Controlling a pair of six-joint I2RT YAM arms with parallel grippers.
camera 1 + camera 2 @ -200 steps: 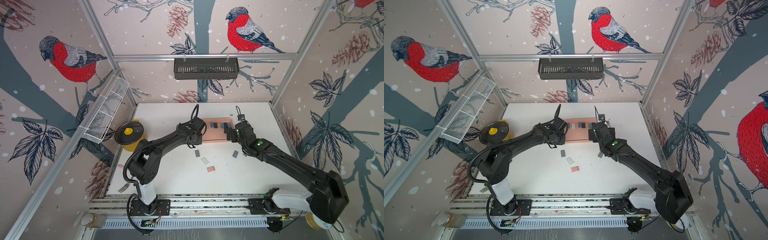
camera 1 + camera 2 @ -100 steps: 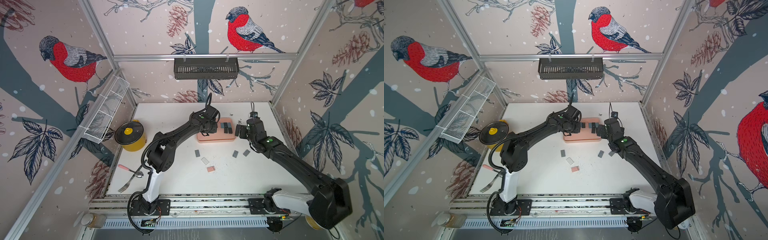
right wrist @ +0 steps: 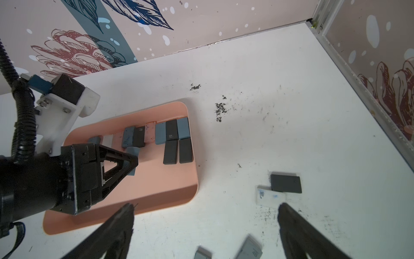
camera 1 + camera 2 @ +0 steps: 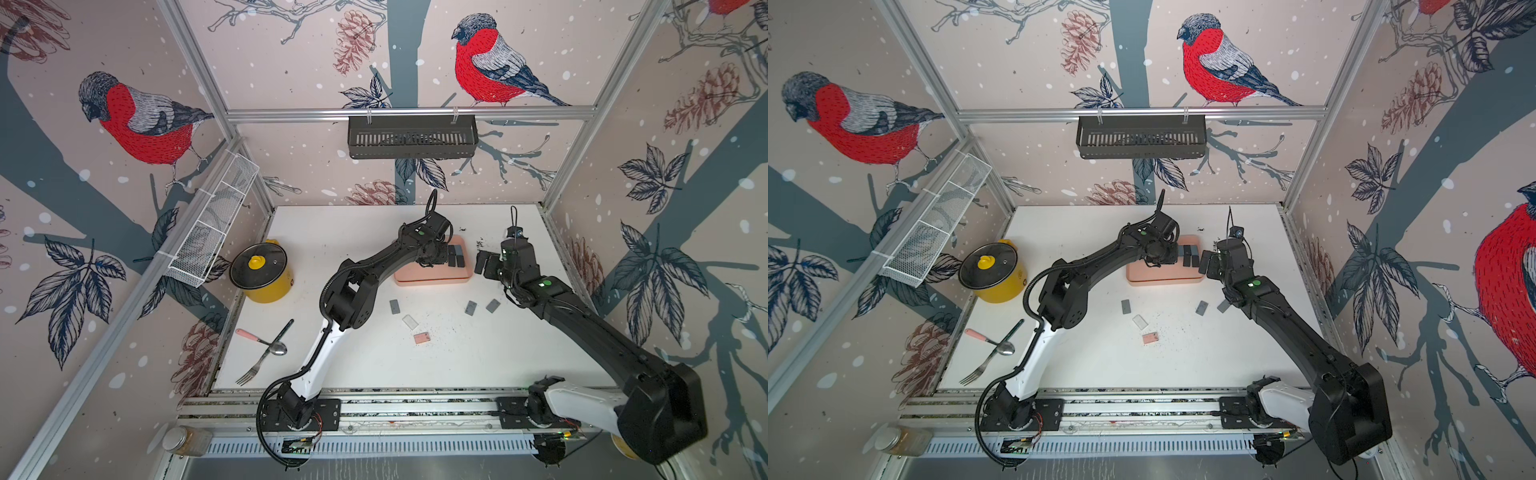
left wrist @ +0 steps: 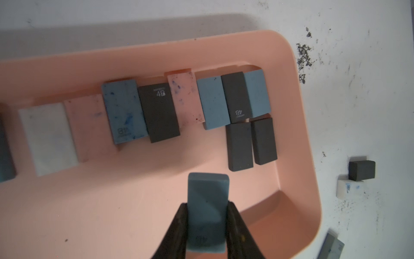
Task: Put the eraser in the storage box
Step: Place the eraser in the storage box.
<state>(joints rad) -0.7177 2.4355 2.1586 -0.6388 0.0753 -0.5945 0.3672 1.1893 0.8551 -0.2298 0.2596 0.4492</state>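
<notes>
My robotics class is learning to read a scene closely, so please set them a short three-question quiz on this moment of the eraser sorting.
1. True or false: the left gripper grips a blue-grey eraser over the storage box.
2. The right gripper is: A) shut on an eraser; B) open and empty; C) inside the storage box.
3. What colour is the lidded pot?
Key: 1 true; 2 B; 3 yellow.

eraser [image 5: 207,210]: blue-grey block, held above box floor | storage box [image 5: 89,213]: shallow salmon-pink tray, rounded corners, flat, partly filled
</notes>
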